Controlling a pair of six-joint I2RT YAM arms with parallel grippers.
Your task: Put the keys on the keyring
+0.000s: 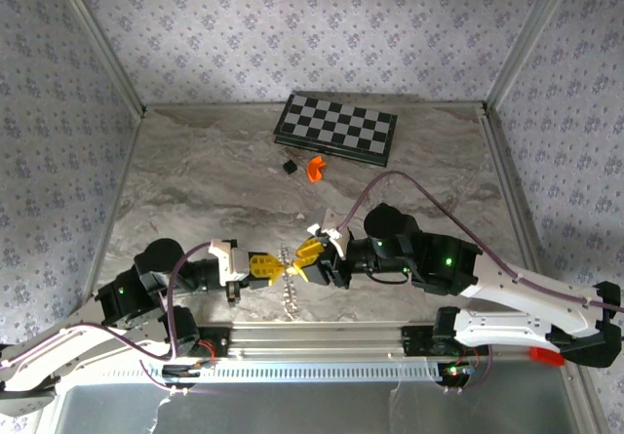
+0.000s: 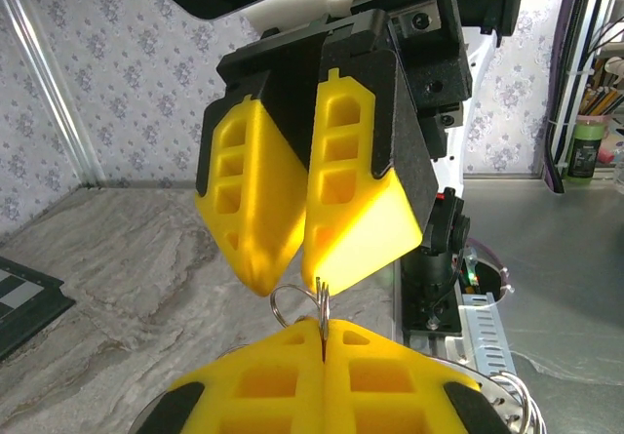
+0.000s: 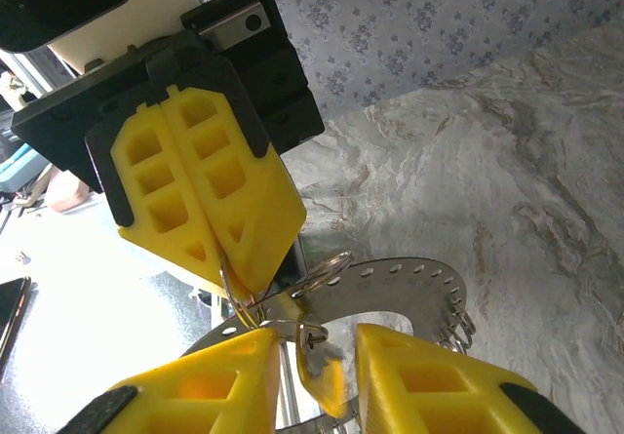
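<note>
My left gripper (image 2: 322, 332) is shut on a thin wire ring of the keyring (image 3: 409, 283), a silvery perforated metal band with small rings along its edge. In the top view the keyring (image 1: 290, 295) hangs limp below the two grippers, which meet tip to tip near the table's front. The right gripper (image 3: 320, 344) stands open level with the left gripper's fingers (image 3: 210, 185). A tiny yellow key (image 3: 330, 380) hangs from a small ring between the right jaws, closer to the right pad than to the left one. The right gripper's fingers (image 2: 322, 190) are right beside the pinched ring.
A black-and-white chessboard (image 1: 336, 127) lies at the back of the marble table. In front of it sit a small black cube (image 1: 289, 166) and an orange curved piece (image 1: 317, 168). A metal rail (image 1: 322, 336) runs along the near edge.
</note>
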